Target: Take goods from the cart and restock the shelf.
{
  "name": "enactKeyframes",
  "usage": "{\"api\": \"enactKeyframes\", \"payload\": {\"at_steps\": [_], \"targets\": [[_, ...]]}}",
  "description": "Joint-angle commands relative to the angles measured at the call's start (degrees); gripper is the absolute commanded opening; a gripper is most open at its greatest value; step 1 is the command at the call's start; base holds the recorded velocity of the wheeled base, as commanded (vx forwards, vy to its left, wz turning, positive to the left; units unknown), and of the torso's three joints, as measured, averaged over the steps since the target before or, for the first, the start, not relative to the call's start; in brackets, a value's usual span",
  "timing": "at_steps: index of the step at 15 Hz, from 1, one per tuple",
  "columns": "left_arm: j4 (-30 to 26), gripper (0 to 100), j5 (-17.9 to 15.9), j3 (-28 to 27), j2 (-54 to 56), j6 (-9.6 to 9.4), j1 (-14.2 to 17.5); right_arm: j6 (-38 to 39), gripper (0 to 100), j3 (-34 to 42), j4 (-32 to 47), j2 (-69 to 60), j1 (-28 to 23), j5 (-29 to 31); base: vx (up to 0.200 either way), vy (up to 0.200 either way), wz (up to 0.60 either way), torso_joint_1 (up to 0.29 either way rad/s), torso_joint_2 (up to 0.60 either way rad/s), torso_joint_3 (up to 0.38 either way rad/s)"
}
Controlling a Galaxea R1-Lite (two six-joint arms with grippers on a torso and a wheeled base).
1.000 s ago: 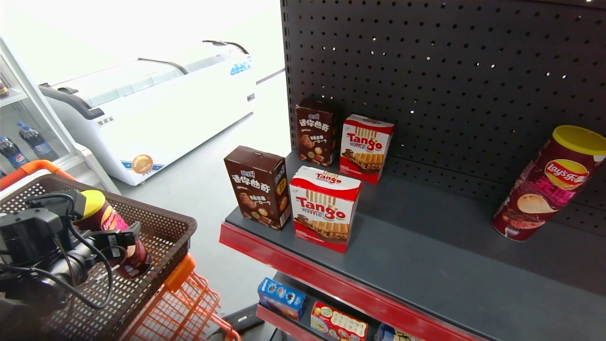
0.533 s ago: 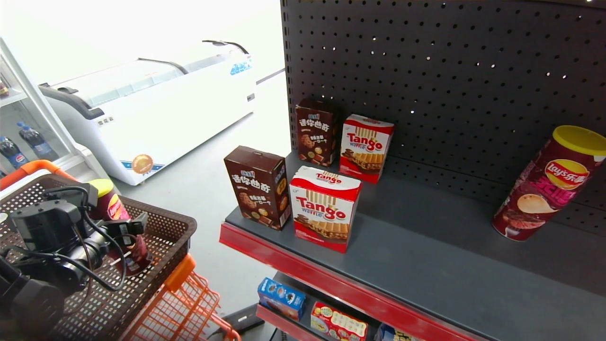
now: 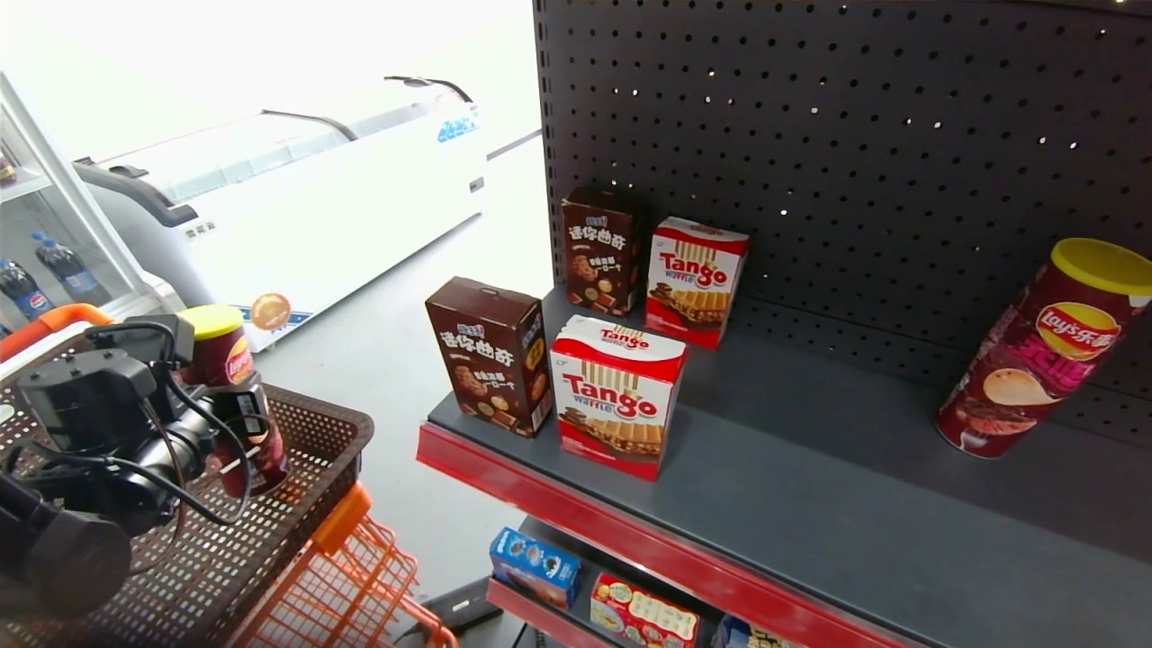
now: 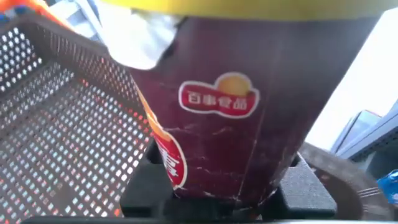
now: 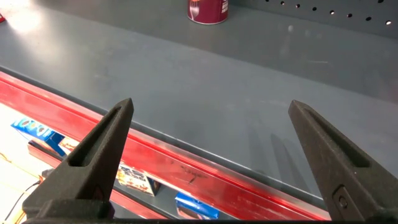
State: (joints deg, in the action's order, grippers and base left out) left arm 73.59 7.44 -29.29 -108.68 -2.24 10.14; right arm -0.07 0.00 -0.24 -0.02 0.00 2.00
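Note:
My left gripper (image 3: 241,423) is shut on a dark red chip can with a yellow lid (image 3: 236,387), held nearly upright in the brown cart basket (image 3: 310,454). The same can (image 4: 242,118) stands between the fingers in the left wrist view, over the basket mesh (image 4: 56,124). A second chip can (image 3: 1039,346) stands at the right of the dark grey shelf (image 3: 837,468). My right gripper (image 5: 214,165) is open over the shelf board (image 5: 205,87) near its red front lip (image 5: 186,168), with the far chip can (image 5: 208,10) beyond.
Two brown cookie boxes (image 3: 493,354) (image 3: 600,248) and two red-and-white wafer boxes (image 3: 616,393) (image 3: 695,279) stand at the shelf's left end. A pegboard wall (image 3: 855,135) backs the shelf. A white chest freezer (image 3: 279,207) stands behind the cart. Lower shelves hold small packs (image 3: 535,562).
My left gripper has closed on the chip can in the basket and turned it more upright. The shelf goods have not moved.

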Motion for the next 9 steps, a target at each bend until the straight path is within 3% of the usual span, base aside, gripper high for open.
{"api": "enactKeyframes", "payload": {"at_steps": [1, 3, 7, 9], "targets": [[-4.8, 0, -0.1, -3.3, 7.3, -0.83, -0.7, -0.1, 100, 0.0, 0.0, 0.0, 0.0, 0.0, 0.0, 0.0, 0.0, 0.0, 0.0, 0.0], [-15.4, 0, -0.5, -7.5, 13.8, -0.75, -1.8, -0.1, 100, 0.0, 0.0, 0.0, 0.0, 0.0, 0.0, 0.0, 0.0, 0.0, 0.0, 0.0], [-30.2, 0, -8.1, -8.9, 26.4, -0.75, -3.5, -0.1, 100, 0.0, 0.0, 0.0, 0.0, 0.0, 0.0, 0.0, 0.0, 0.0, 0.0, 0.0], [-31.1, 0, -8.4, -7.5, 29.6, -0.39, -5.1, 0.0, 100, 0.0, 0.0, 0.0, 0.0, 0.0, 0.0, 0.0, 0.0, 0.0, 0.0, 0.0]]}}
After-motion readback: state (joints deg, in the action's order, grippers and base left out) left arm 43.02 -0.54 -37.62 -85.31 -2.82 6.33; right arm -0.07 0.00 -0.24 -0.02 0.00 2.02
